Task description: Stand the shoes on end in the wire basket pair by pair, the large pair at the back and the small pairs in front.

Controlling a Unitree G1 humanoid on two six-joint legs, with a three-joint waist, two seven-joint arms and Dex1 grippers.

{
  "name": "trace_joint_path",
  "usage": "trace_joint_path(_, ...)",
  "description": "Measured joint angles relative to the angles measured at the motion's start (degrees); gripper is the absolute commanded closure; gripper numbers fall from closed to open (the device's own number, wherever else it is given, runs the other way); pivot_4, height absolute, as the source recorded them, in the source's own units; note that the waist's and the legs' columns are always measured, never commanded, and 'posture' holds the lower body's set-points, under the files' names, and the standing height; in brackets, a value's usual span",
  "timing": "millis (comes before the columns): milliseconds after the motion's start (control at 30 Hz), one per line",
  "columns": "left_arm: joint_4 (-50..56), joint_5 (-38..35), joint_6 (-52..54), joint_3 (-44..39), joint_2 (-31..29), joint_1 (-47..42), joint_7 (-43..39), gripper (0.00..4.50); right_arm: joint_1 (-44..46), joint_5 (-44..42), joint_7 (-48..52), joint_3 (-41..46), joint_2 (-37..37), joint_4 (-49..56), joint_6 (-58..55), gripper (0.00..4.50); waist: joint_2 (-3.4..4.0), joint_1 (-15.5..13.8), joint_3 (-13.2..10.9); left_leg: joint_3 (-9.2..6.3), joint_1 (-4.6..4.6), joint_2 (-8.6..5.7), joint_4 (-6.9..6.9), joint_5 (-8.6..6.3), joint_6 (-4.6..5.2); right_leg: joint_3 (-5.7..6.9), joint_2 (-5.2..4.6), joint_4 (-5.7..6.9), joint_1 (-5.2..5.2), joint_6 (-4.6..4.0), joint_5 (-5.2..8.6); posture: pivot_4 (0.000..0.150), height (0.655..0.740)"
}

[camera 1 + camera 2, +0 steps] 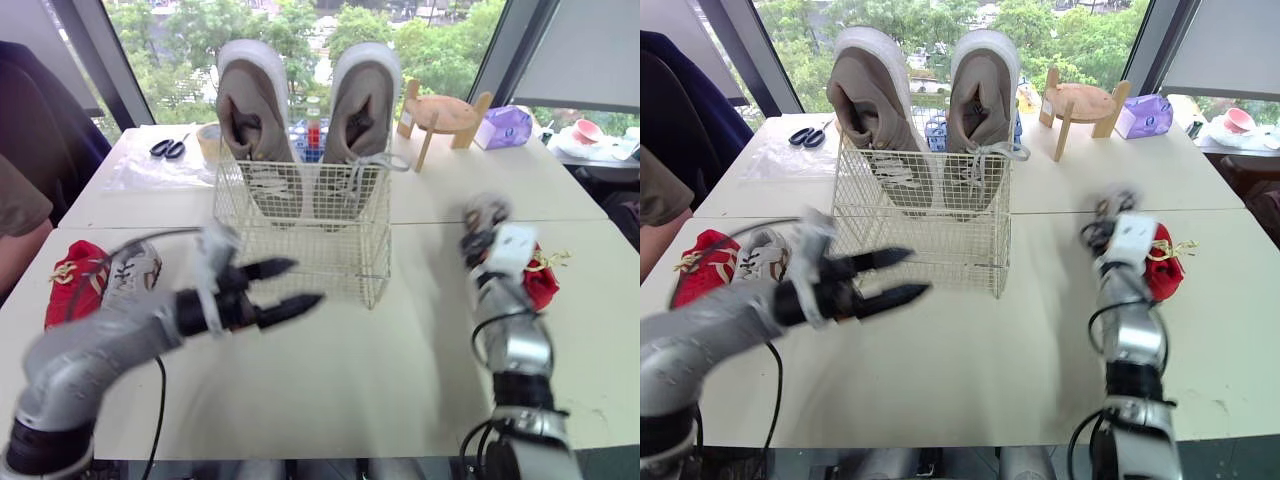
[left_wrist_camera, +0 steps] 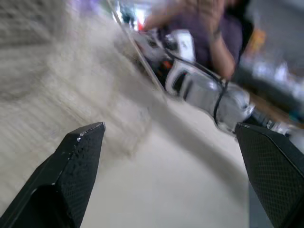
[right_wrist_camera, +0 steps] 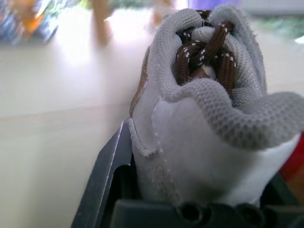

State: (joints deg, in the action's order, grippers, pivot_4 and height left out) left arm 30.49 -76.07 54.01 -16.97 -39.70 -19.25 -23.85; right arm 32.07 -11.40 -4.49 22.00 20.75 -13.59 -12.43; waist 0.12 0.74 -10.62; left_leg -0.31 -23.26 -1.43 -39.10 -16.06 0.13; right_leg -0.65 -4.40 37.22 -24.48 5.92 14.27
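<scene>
The large pair (image 1: 255,110) stands on end at the back of the basket (image 1: 300,250). Right of it, the right claw (image 1: 490,238) is clamped on a grey shoe (image 3: 209,118), half hiding a red shoe (image 1: 543,282). The left claw (image 1: 306,282) hangs spread apart before the basket, near what seems a second grey-and-red pairing (image 1: 110,275) on the table (image 1: 380,380).

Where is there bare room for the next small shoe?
The basket is bare in its front half, ahead of the big shoes standing at its back. The table right of the left claw is bare too. The left edge is crowded: a red shoe and a grey shoe lie there.
</scene>
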Motion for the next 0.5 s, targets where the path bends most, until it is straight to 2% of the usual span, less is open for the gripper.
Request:
trace_joint_path(133,-10.69,-8.03,-2.65,-6.47,-0.83,-11.81,5.53,0.00,20.35,-6.27,6.48,3.51,7.99,-0.49,2.90,2.87,-0.01,0.42,0.03,-0.01,0.08,0.10,0.16,-0.06,0.09,0.05,0.13,-0.03,0.03,0.04,0.00,0.150,0.7400)
trace_joint_path(200,-15.21,-11.27,-4.01,-6.92,1.13,-16.60,8.83,0.00,27.23,-10.76,14.12,2.66,9.30,0.98,3.32,2.87,-0.03,0.48,0.04,-0.02,0.08,0.19,0.26,-0.09,0.14,0.03,0.22,-0.10,0.01,0.05,0.00,0.150,0.7400)
trace_joint_path(267,-20.17,-15.40,-5.75,-7.11,3.86,-21.57,12.90,0.00,32.17,-15.45,25.37,-1.74,10.52,4.81,2.16,2.87,-0.04,0.47,0.04,-0.04,0.06,0.28,0.27,-0.13,0.19,0.03,0.27,-0.12,-0.01,0.05,0.00,0.150,0.7400)
trace_joint_path(367,-23.14,-19.64,-6.07,-7.23,4.10,-24.66,15.35,0.00,34.33,-18.99,37.68,-8.83,12.24,10.26,-0.56,2.87,-0.12,0.41,0.05,-0.05,0.04,0.27,0.29,-0.13,0.18,0.00,0.24,-0.13,-0.02,0.05,0.00,0.150,0.7400)
trace_joint_path(500,-24.34,-22.21,-4.05,-7.13,0.62,-26.23,14.27,0.00,34.32,-20.65,51.16,-16.93,14.16,14.74,-3.47,2.87,-0.16,0.07,0.03,-0.04,-0.02,0.12,0.15,-0.11,0.14,0.00,0.08,-0.12,-0.02,0.05,0.00,0.150,0.7400)
